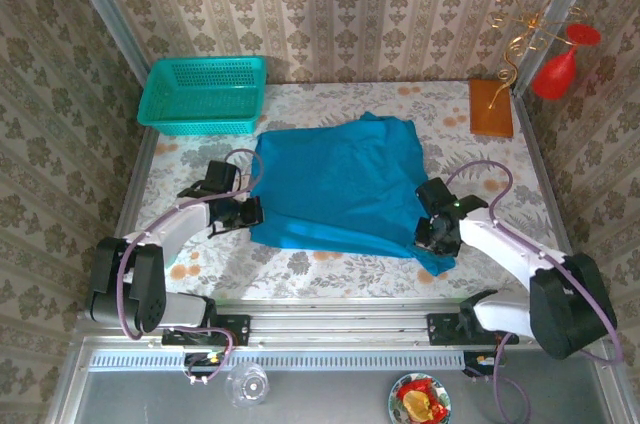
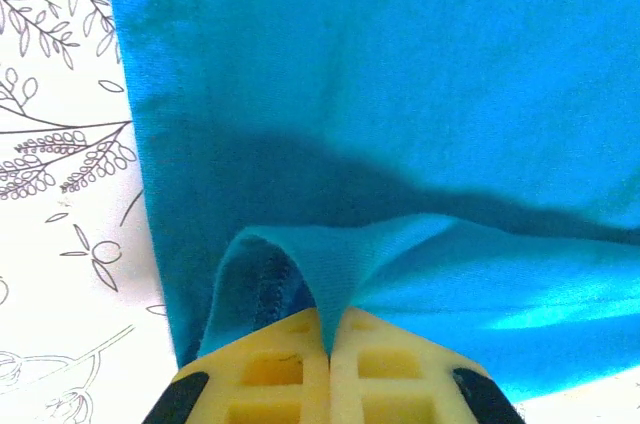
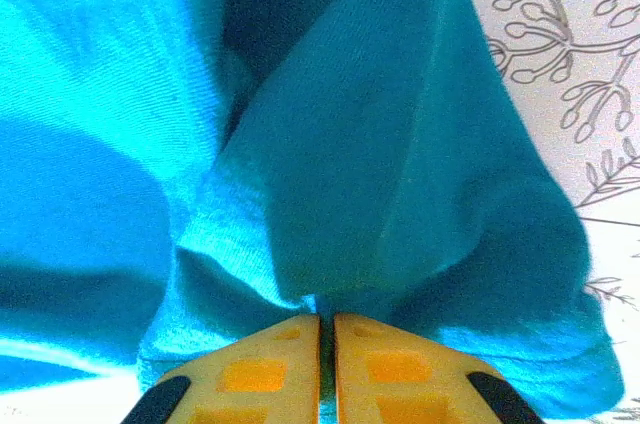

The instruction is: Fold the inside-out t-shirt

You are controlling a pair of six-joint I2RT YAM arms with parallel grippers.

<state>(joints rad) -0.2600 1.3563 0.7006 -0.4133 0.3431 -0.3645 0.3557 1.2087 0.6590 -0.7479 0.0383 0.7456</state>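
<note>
The teal-blue inside-out t-shirt lies spread over the middle of the floral table. At its near left corner my left gripper is shut on a pinched fold of the hem, seen close up as cloth rising from between the yellow fingers. My right gripper sits at the shirt's near right corner, shut on a bunched fold of the t-shirt that runs into the narrow slit between its yellow fingers.
A turquoise mesh basket stands at the back left. An orange-brown pad lies at the back right beside a red ornament. Bare tablecloth runs along the near edge, in front of the shirt.
</note>
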